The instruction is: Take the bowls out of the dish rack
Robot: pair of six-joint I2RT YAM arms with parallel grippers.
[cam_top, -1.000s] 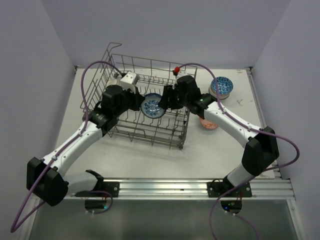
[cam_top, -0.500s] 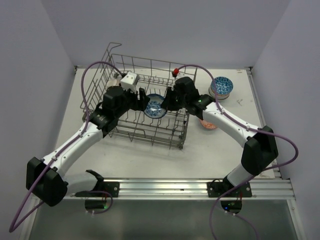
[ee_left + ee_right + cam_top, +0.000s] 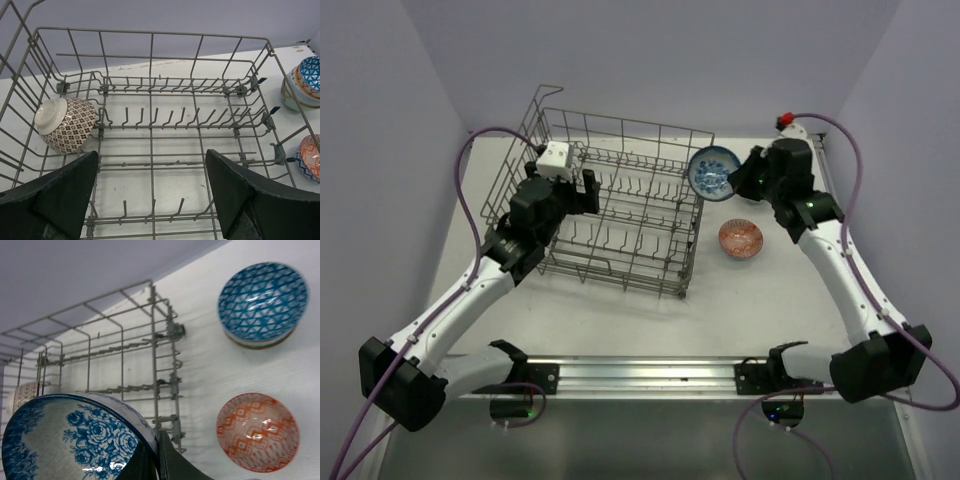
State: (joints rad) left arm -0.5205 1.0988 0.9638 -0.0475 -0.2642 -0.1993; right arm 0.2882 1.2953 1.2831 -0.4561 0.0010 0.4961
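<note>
The grey wire dish rack [image 3: 625, 205] stands at left centre. My right gripper [image 3: 736, 180] is shut on the rim of a blue-and-white floral bowl [image 3: 712, 172], held in the air just outside the rack's far right corner; the wrist view shows both fingers pinching the bowl's rim [image 3: 157, 460]. My left gripper [image 3: 152, 195] is open and holds nothing, above the rack floor [image 3: 151, 165] near its left side. One brown-and-white patterned bowl [image 3: 66, 124] lies on its side in the rack's far left corner.
On the table right of the rack sit a red patterned bowl [image 3: 740, 239] and, further back, a blue triangle-patterned bowl [image 3: 262, 304] stacked on another. The rack's upright tines [image 3: 170, 117] and raised corner handle [image 3: 542, 100] stick up around my left gripper.
My left gripper let go of the floral bowl and opened, drawing back left. My right gripper shut on that bowl and carried it out of the rack to the right.
</note>
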